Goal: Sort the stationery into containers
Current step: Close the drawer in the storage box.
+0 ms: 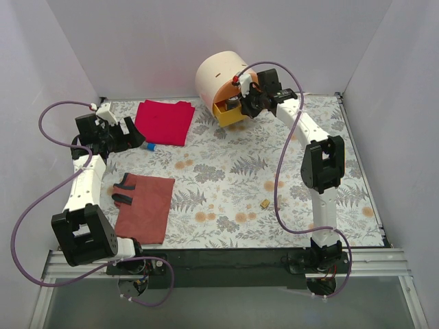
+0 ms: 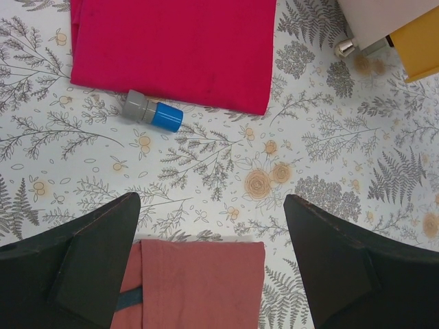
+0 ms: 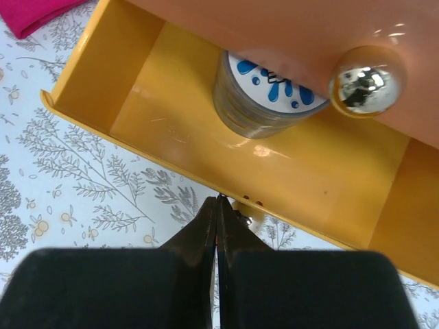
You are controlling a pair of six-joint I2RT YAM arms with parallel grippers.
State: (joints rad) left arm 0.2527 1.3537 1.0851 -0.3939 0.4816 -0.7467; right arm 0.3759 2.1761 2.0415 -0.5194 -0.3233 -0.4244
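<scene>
The cream drum cabinet [image 1: 218, 77] stands at the back. Its yellow drawer [image 1: 230, 114] is pulled open. In the right wrist view the blue-white tape roll [image 3: 267, 96] stands inside the yellow drawer [image 3: 171, 103], partly under the orange drawer [image 3: 288, 27] with its chrome knob [image 3: 361, 81]. My right gripper [image 3: 218, 199] is shut and empty, tips against the yellow drawer's front rim beside its knob [image 3: 248, 219]; in the top view it [image 1: 245, 104] is at the drawer. My left gripper [image 2: 211, 202] is open and empty above the mat, also in the top view [image 1: 132, 136]. A small blue-and-grey piece [image 2: 152, 112] lies by the red cloth. A tan block [image 1: 263, 203] lies mid-right.
A red folded cloth [image 1: 164, 122] lies at the back left, also in the left wrist view [image 2: 171, 48]. A rust-brown folded cloth [image 1: 144, 205] lies front left with a dark strip [image 1: 125, 190] on it. White walls enclose the floral mat [image 1: 226, 171].
</scene>
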